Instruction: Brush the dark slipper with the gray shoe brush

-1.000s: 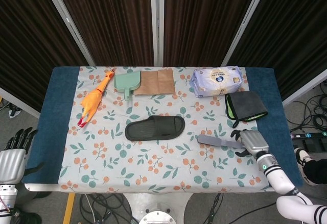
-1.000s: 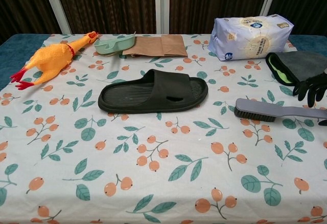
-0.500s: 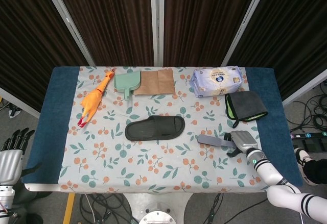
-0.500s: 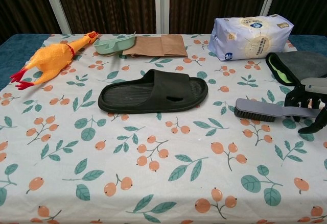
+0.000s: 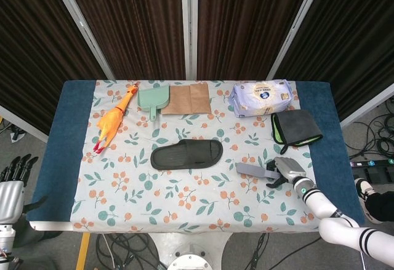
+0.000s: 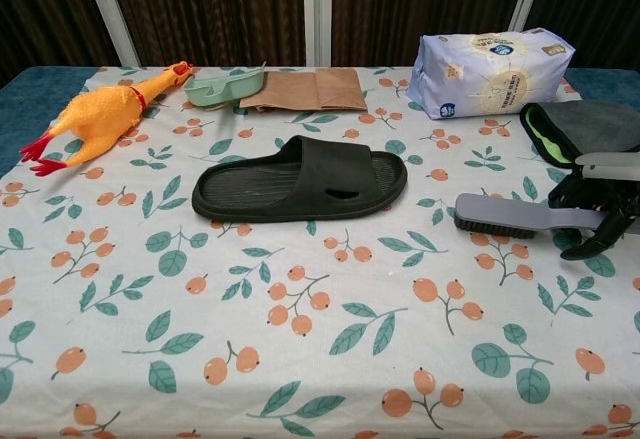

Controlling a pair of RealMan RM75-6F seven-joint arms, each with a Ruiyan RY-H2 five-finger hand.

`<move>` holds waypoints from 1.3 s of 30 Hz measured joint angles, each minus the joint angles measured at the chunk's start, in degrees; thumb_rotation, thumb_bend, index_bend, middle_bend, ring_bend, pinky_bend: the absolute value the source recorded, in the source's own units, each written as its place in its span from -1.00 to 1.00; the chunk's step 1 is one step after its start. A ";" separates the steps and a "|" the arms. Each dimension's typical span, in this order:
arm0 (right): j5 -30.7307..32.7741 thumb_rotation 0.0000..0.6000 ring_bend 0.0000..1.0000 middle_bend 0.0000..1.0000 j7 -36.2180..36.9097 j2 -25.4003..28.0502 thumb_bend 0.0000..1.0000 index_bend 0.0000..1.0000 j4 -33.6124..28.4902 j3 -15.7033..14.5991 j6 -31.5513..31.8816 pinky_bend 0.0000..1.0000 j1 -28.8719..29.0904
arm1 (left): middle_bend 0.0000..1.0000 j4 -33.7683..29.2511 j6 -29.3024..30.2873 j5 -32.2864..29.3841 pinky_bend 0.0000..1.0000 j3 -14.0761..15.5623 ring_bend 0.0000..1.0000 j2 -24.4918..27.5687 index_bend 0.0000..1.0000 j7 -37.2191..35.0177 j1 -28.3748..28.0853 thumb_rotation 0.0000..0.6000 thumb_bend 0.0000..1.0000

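Observation:
The dark slipper [image 5: 186, 154] [image 6: 300, 179] lies flat in the middle of the table, toe pointing right. To its right lies the gray shoe brush [image 5: 251, 170] [image 6: 512, 215], bristles down on the cloth, handle pointing right. My right hand [image 5: 284, 170] [image 6: 595, 209] wraps the handle's end, with fingers on the far side and the thumb on the near side. My left hand [image 5: 12, 181] hangs off the table's left edge with its fingers spread and holds nothing; the chest view does not show it.
A yellow rubber chicken [image 6: 100, 114], a green dustpan [image 6: 225, 86] and a brown paper bag [image 6: 310, 89] line the back. A pack of wipes [image 6: 492, 71] sits back right. A gray cloth with a green edge [image 6: 580, 129] lies just behind my right hand.
My right hand slid left along the brush handle and curled its fingers around it; the brush shifted slightly left. My left hand shifted a little sideways beside the table.

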 measured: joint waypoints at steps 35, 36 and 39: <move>-8.05 1.00 1.00 0.86 4.14 16.04 0.26 1.00 -14.08 5.68 -0.20 1.00 6.44 | -0.63 -1.05 -10.18 5.45 -0.62 -5.29 -0.85 1.58 -0.65 -5.88 -13.48 1.00 -0.97; -7.99 1.00 1.00 0.86 3.90 16.66 0.26 1.00 -14.57 6.03 -0.41 1.00 7.12 | -0.64 -1.10 -11.80 5.43 -0.62 -5.60 -0.85 1.39 -0.65 -6.41 -14.73 1.00 -0.97; -7.56 1.00 1.00 0.87 3.20 17.82 0.26 1.00 -15.49 6.87 -1.39 1.00 9.21 | -0.63 -1.02 -18.11 4.71 -0.62 -6.64 -0.85 0.36 -0.65 -8.50 -19.13 1.00 -0.97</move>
